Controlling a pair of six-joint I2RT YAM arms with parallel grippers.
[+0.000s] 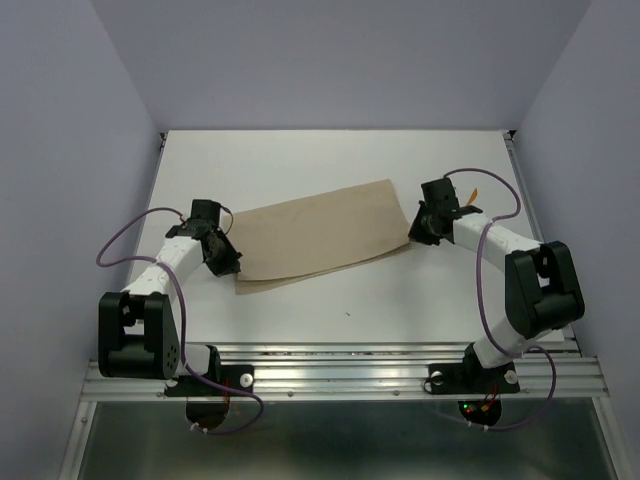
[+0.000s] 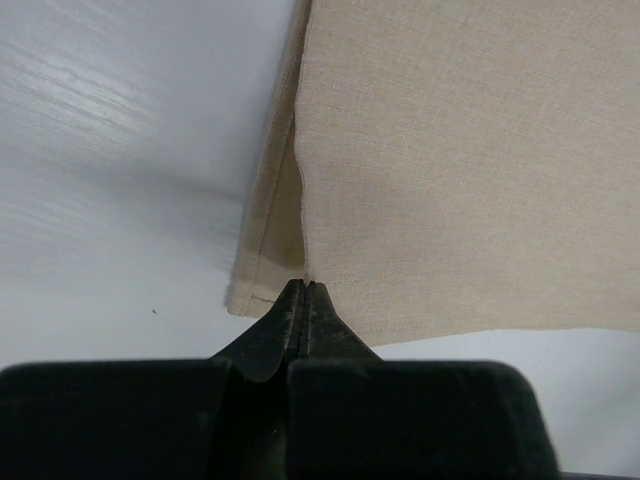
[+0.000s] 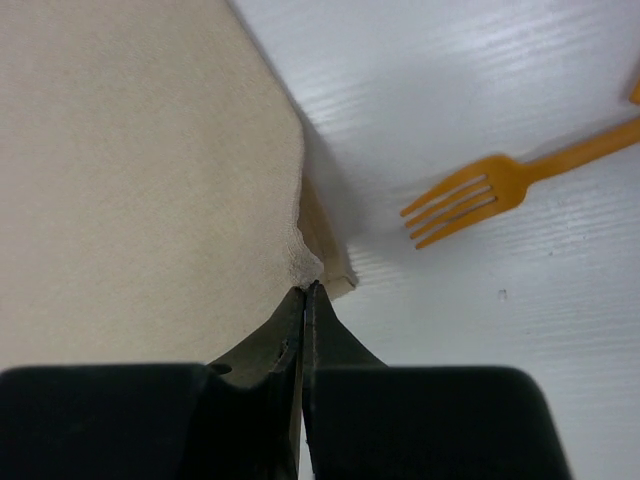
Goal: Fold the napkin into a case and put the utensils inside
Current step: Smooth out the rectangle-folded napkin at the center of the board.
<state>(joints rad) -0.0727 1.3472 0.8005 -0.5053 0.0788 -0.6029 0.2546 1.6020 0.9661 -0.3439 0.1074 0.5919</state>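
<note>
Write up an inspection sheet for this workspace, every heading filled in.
Surface: white table, one small dark speck near the front.
Job's things: tan napkin lying folded in layers mid-table; orange fork on the table beside its right corner, not touching.
Clutter: nothing seen.
Grippers: left gripper shut on the napkin's left end; right gripper shut on its right corner.
Cables: purple cables loop off both arms, clear of the napkin.
Surroundings: pale walls on three sides; metal rail at the near edge.
</note>
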